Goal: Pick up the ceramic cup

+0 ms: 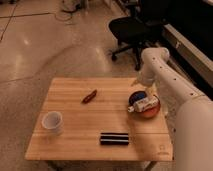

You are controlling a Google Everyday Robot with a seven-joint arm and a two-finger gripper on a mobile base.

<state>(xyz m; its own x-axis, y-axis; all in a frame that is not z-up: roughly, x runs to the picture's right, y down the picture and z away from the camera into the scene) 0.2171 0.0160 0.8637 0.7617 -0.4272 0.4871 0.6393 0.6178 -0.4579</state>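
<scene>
Small white round handleless ceramic cup [52, 122] upright, mouth up, near the left edge of the pale wooden worktop [75, 150], in the lower left of the frame; nothing touching it.

Tool [143, 94] at the end of the white arm, hanging at the right of the frame over the shallow orange-brown bowl [152, 112] by the worktop's right edge; fingers wide apart, though hard to see, owing to a blue and white shape in or over the bowl just there; not clamped on the cup in any case.

Between the two: a small reddish-brown oblong object [90, 96] at mid-worktop, towards the top; a black bar-shaped packet [114, 138] lower down, lying left to right; both apart from the cup.

Key relation: cup well apart from the tool, to the left and somewhat lower in the frame, across nearly the whole worktop; round, so no long axis to line up with.

Judged step: reach not yet begun; probably a lift clear of the bowl, a leftward crossing above the packet, then a descent over the wide mouth; risk of nudging the cup towards the left edge.
</scene>
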